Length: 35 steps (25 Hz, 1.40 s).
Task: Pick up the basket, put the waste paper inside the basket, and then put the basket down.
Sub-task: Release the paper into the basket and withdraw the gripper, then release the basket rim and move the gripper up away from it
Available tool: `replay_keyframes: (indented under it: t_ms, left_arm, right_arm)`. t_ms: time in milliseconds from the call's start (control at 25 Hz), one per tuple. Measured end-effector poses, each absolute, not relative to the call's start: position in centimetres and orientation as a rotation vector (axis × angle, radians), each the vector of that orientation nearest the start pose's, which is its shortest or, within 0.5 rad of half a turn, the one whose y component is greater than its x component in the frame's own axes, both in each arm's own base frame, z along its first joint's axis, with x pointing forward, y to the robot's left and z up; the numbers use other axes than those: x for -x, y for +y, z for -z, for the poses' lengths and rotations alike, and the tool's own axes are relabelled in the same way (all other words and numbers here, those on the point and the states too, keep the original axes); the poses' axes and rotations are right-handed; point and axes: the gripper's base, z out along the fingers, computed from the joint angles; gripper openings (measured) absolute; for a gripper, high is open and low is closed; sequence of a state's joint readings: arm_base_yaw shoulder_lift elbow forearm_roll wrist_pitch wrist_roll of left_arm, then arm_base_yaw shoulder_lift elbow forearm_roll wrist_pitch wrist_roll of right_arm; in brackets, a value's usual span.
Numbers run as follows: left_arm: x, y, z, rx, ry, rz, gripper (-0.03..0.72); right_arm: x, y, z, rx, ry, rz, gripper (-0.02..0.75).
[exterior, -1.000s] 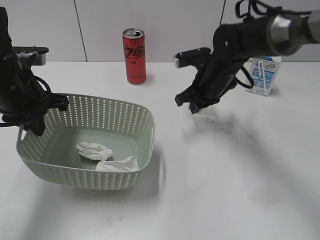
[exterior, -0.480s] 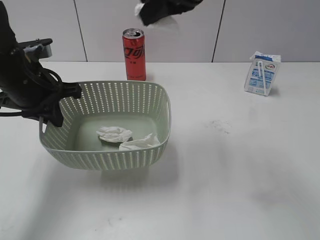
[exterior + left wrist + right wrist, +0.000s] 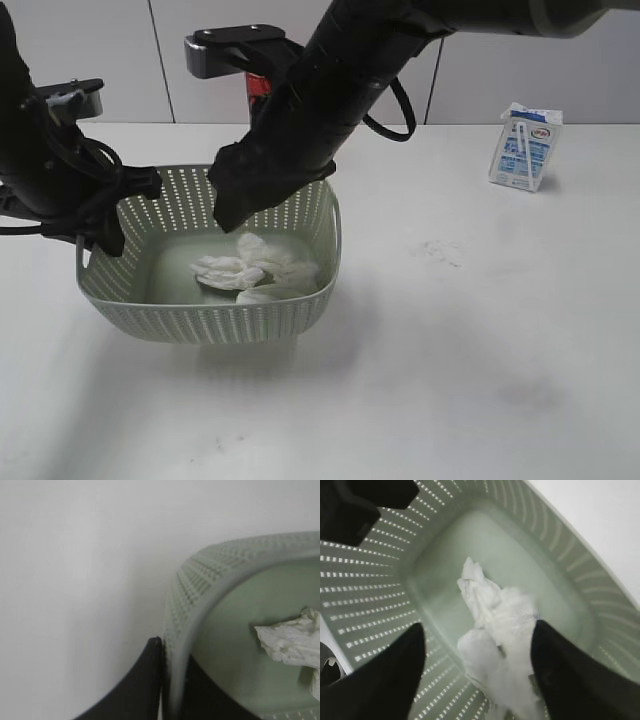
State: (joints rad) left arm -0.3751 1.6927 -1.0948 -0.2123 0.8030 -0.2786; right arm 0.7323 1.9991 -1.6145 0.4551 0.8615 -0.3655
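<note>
Far left in the exterior view we see the left end effector point(image 3: 95, 225) clamped on the left rim of the basket point(image 3: 210, 320). In the left wrist view its two dark fingers point(image 3: 137, 685) sit one on each side of the basket wall point(image 3: 187, 605), so it is gripping the basket. The basket looks lifted slightly, with a soft shadow under it on the white tabletop point(image 3: 450, 380), but we cannot tell for sure whether it is clear of the surface.

Inside the basket lies the waste paper point(image 3: 250, 272), several white crumpled wads bunched on the floor toward the right side. The left wrist view catches one wad point(image 3: 292, 640) on the basket floor.

Next over, the right arm reaches across from the upper right and down over the basket. The right end effector point(image 3: 235, 200) hangs just above the back rim, over the basket interior. In the right wrist view its two fingers point(image 3: 385, 680) are spread wide apart with nothing between them, released, and the paper wads point(image 3: 495, 625) lie below on the basket floor point(image 3: 560, 600).

Behind the right arm a red can point(image 3: 258, 85) is mostly hidden. Far right, well apart from the basket, a white-and-blue carton point(image 3: 527, 147) stands upright on the tabletop.
</note>
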Motion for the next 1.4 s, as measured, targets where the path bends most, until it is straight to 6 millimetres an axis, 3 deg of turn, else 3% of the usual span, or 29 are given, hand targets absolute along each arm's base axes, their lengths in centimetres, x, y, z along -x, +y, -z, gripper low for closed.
replay_keyframes:
  t_ms: [80, 120, 280, 360, 480, 640, 880, 1040, 1240, 1360, 1400]
  left_arm:
    - [-29.8, -13.2, -20.8, 0.046, 2.937, 0.359, 0.007]
    - [-29.8, -13.2, -20.8, 0.045, 2.937, 0.360, 0.007]
    - [-29.8, -13.2, -20.8, 0.036, 2.938, 0.360, 0.007]
    - [-29.8, -13.3, -20.9, 0.035, 2.936, 0.369, 0.007]
    - [-30.2, -13.5, -21.2, 0.041, 2.918, 0.392, 0.007]
    - [-32.1, -14.4, -21.6, 0.033, 2.901, 0.410, 0.002]
    - [-35.1, -18.3, -21.0, -0.062, 2.890, 0.439, 0.000]
    - [-36.4, -20.2, -19.2, -0.078, 2.903, 0.463, 0.000]
    - [-36.8, -20.6, -16.2, -0.064, 2.981, 0.443, 0.022]
    - [-36.8, -20.7, -15.5, -0.056, 3.005, 0.443, 0.135]
    - [-36.8, -20.8, -15.4, -0.053, 3.008, 0.445, 0.205]
  right_arm:
    - [-30.5, 31.4, -23.5, 1.138, 2.505, -0.656, 0.592]
    - [-30.6, 31.4, -23.8, 1.141, 2.502, -0.637, 0.624]
    - [-32.2, 30.1, -26.0, 1.064, 2.506, -0.484, 0.639]
    - [-34.0, 28.1, -27.3, 0.984, 2.522, -0.442, 0.639]
    - [-36.6, 24.0, -28.4, 0.856, 2.585, -0.389, 0.639]
    - [-39.4, 16.6, -28.0, 0.664, 2.748, -0.289, 0.633]
    - [-41.6, 5.6, -27.9, 0.253, 2.863, -0.129, 0.589]
    - [-39.9, 1.8, -28.3, 0.111, 2.895, -0.103, 0.577]
    - [-34.7, 1.4, -30.2, 0.096, 2.897, -0.104, 0.575]
    - [-30.7, 1.3, -31.2, 0.096, 2.888, -0.105, 0.575]
    - [-29.3, 1.3, -31.5, 0.096, 2.883, -0.105, 0.575]
